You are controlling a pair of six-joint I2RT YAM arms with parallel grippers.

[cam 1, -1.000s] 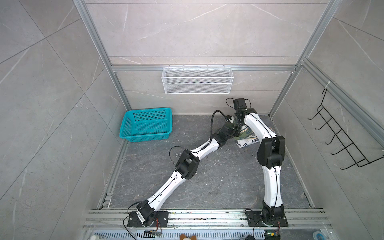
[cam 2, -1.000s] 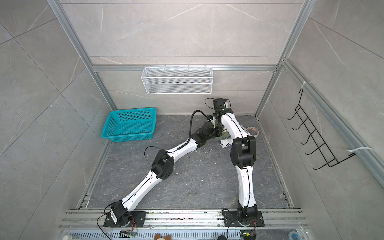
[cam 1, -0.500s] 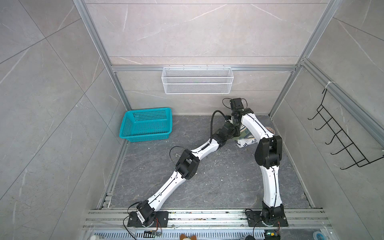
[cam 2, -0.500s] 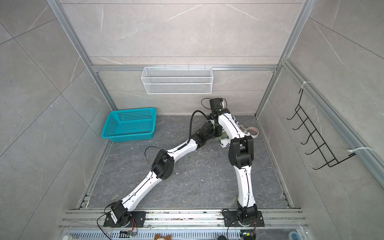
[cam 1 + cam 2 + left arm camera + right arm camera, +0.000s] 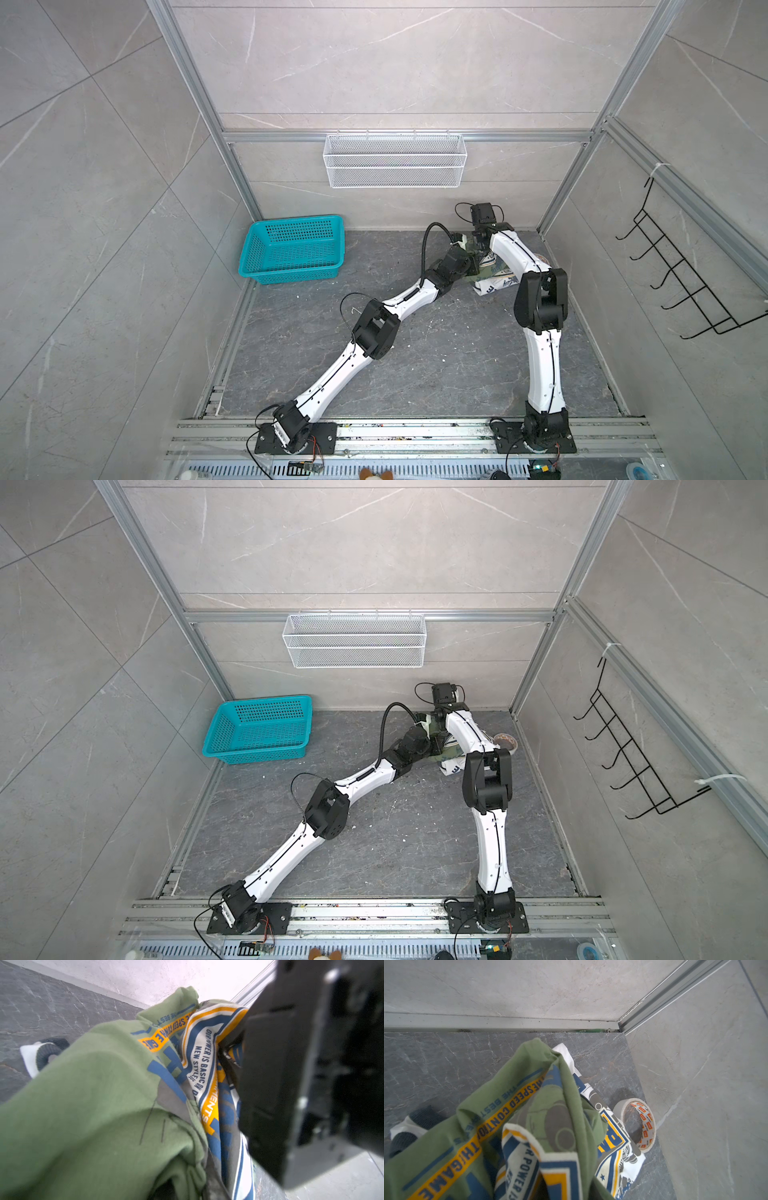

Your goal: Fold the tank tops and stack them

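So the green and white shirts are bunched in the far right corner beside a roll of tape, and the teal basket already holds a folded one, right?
No, the teal basket holds no shirt; both top views show only its bare mesh. The green tank top and the white tank top are indeed bunched in the far right corner beside the roll of tape.

Left claw [image 5: 473, 268] and right claw [image 5: 478, 246] closed, close together, arms outstretched

tank tops [image 5: 494, 286] far right, tape roll [image 5: 619, 1108] beside, basket [image 5: 291, 272] left
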